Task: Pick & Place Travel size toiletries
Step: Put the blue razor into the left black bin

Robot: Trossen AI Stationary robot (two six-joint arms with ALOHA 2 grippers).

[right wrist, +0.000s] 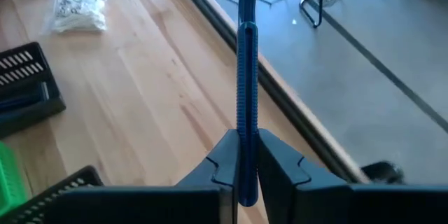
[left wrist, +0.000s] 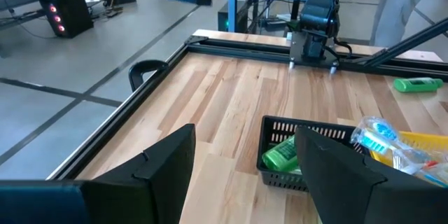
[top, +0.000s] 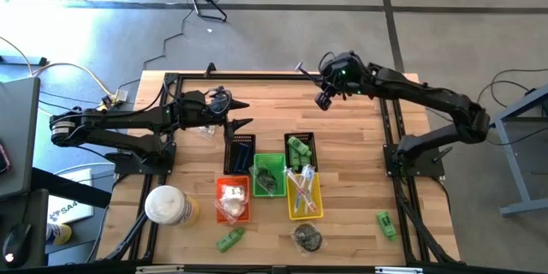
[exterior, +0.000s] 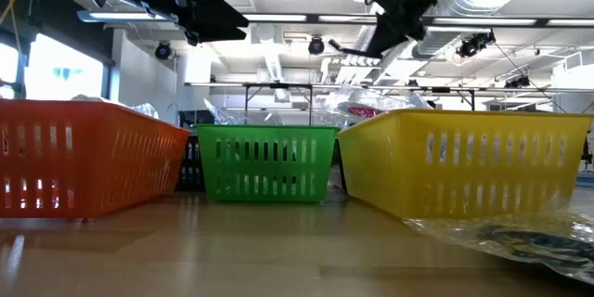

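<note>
Holding one blue razor [right wrist: 247, 112], the right tool [right wrist: 246, 171] overlooks three baskets [top: 304, 205].

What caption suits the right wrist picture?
Right gripper shut on a blue razor, held above the wooden table.

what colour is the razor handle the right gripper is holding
Blue: the razor shows best in the right wrist view, pinched in the right gripper.
</note>
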